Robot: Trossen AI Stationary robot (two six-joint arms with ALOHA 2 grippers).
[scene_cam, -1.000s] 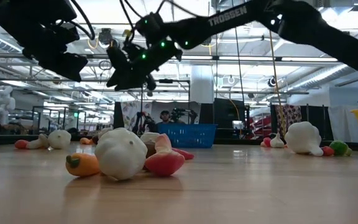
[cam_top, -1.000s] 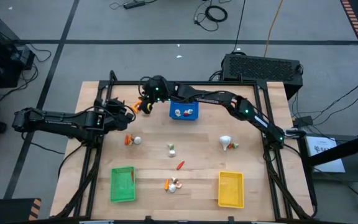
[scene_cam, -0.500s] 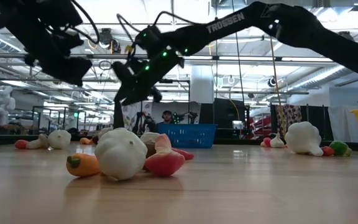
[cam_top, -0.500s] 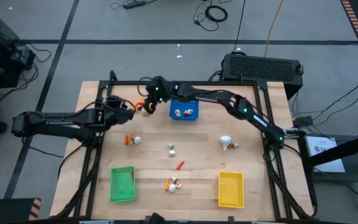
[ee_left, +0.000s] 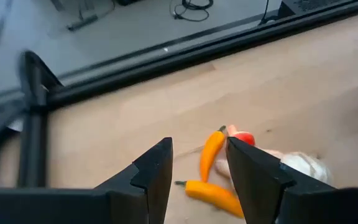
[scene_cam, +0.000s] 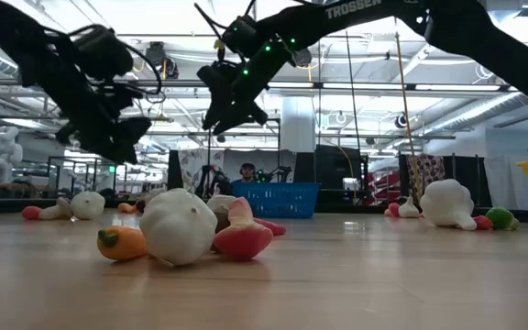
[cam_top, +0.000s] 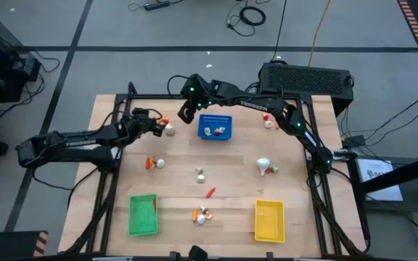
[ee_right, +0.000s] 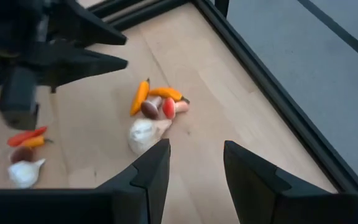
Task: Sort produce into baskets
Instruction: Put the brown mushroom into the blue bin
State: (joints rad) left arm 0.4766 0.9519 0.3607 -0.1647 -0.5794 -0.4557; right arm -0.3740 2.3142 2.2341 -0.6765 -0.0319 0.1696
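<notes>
My left claw (cam_top: 153, 121) hangs above the back left of the wooden counter (cam_top: 238, 170), its fingers (ee_left: 151, 171) parted with nothing between them; past them lie two orange peppers (ee_left: 211, 152), a red-and-white piece and a white garlic bulb (ee_left: 303, 167) in a small heap (cam_top: 167, 127) on the boards. My right claw (cam_top: 186, 113) is raised just beside the blue basket (cam_top: 215, 127) at the back middle, jaws likewise apart and empty, looking down on the same heap (ee_right: 151, 115); that basket holds a few small white-and-red pieces. The green basket (cam_top: 143, 214) sits front left, the yellow basket (cam_top: 269, 220) front right. Loose produce is scattered between: a garlic and pepper (cam_top: 154, 163) left of centre, a bulb (cam_top: 200, 174) mid-counter, a red stick (cam_top: 210, 192), a cluster (cam_top: 202, 214) near the front, a large garlic (cam_top: 265, 166) to the right, a small piece (cam_top: 269, 122) at back right.
</notes>
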